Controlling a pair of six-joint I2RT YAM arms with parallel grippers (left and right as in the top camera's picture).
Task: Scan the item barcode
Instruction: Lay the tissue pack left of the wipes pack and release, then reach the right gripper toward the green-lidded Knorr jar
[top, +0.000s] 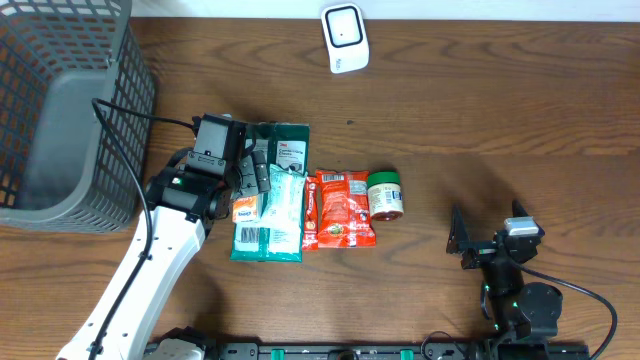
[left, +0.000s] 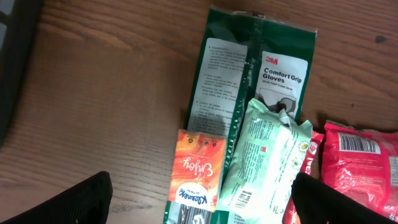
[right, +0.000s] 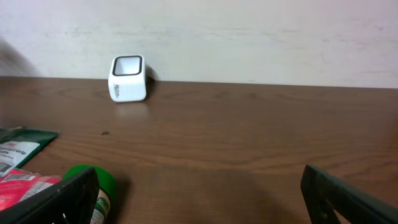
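A white barcode scanner (top: 345, 38) stands at the far edge of the table, also in the right wrist view as the scanner (right: 129, 78). Several items lie mid-table: a green glove packet (top: 287, 143), a pale green packet (top: 282, 212), an orange tissue pack (top: 246, 208), a red packet (top: 340, 208) and a green-lidded jar (top: 385, 193). My left gripper (top: 255, 172) hovers open above the overlapping packets; its view shows the tissue pack (left: 198, 168) and pale green packet (left: 264, 158) between the left gripper's (left: 205, 208) spread fingers, untouched. My right gripper (top: 468, 243) rests open, right of the jar (right: 99, 180).
A grey mesh basket (top: 60, 110) fills the far left corner, just left of my left arm. The glove packet (left: 255, 68) lies partly under the pale green packet. The red packet (left: 360, 162) borders them on the right. Bare wood lies between the jar and the right gripper (right: 205, 205).
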